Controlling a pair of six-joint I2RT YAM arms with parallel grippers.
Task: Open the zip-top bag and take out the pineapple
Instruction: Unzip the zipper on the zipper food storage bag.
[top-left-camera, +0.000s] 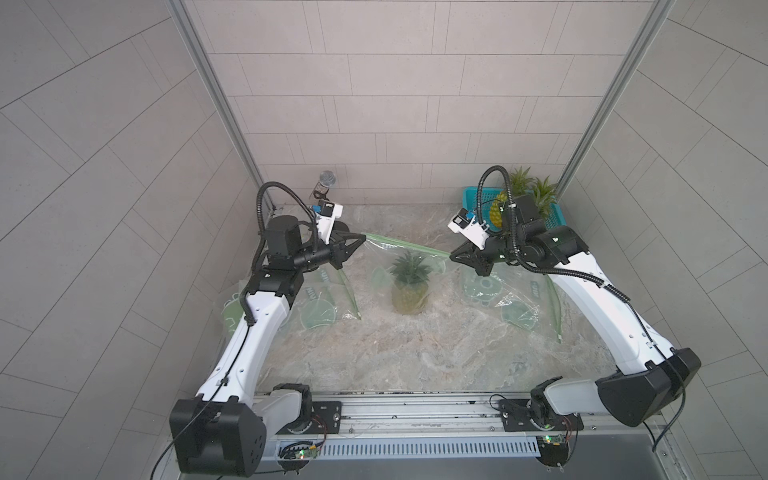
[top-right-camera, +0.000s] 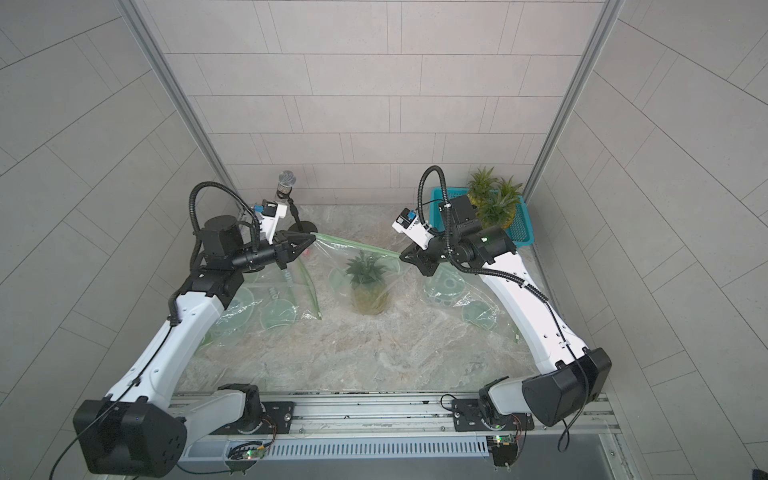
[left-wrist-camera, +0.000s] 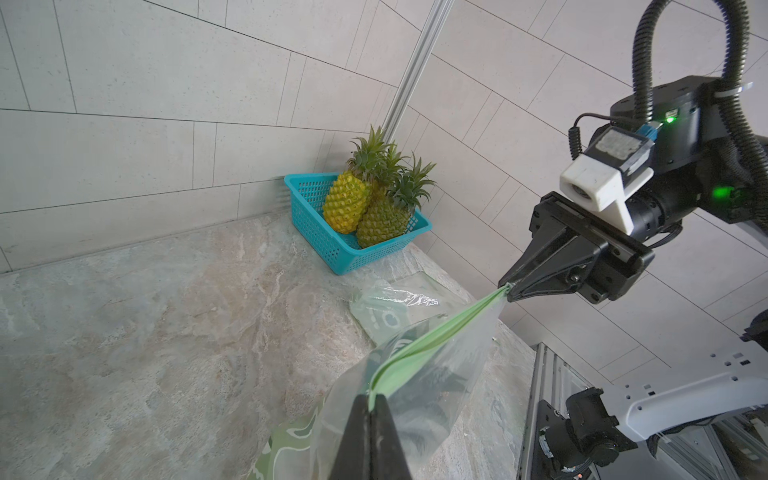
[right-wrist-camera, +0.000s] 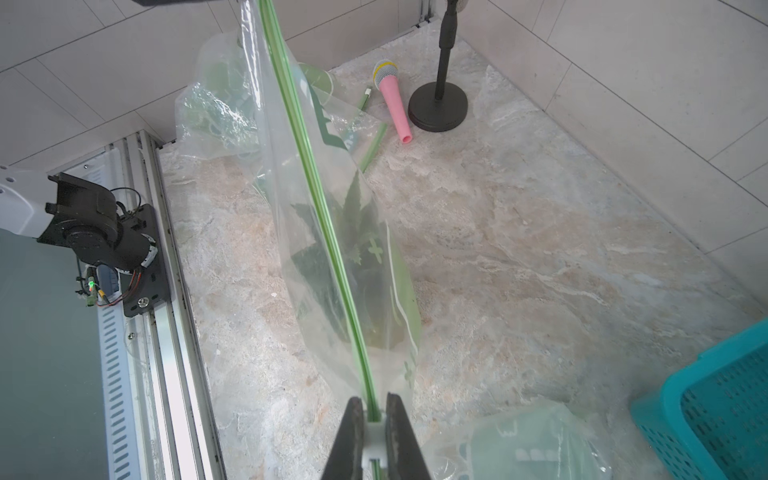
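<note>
A clear zip-top bag (top-left-camera: 384, 255) hangs stretched between my two grippers above the marble table. Its green zip strip (top-left-camera: 407, 246) runs taut from one to the other. My left gripper (top-left-camera: 362, 237) (left-wrist-camera: 371, 397) is shut on the strip's left end. My right gripper (top-left-camera: 451, 255) (right-wrist-camera: 372, 401) is shut on the white slider (right-wrist-camera: 374, 436) at the strip's right end. The pineapple (top-left-camera: 409, 291) (top-right-camera: 368, 291) stands upright inside the bag with its base on the table. Its leaves (right-wrist-camera: 353, 208) show through the plastic just under the strip.
A teal basket (top-left-camera: 473, 197) (left-wrist-camera: 307, 216) holding other pineapples sits at the back right corner. Crumpled empty bags lie under the left arm (top-left-camera: 320, 307) and under the right arm (top-left-camera: 511, 295). A microphone on a stand (top-left-camera: 326, 180) and a pink microphone (right-wrist-camera: 392, 99) are at the back left.
</note>
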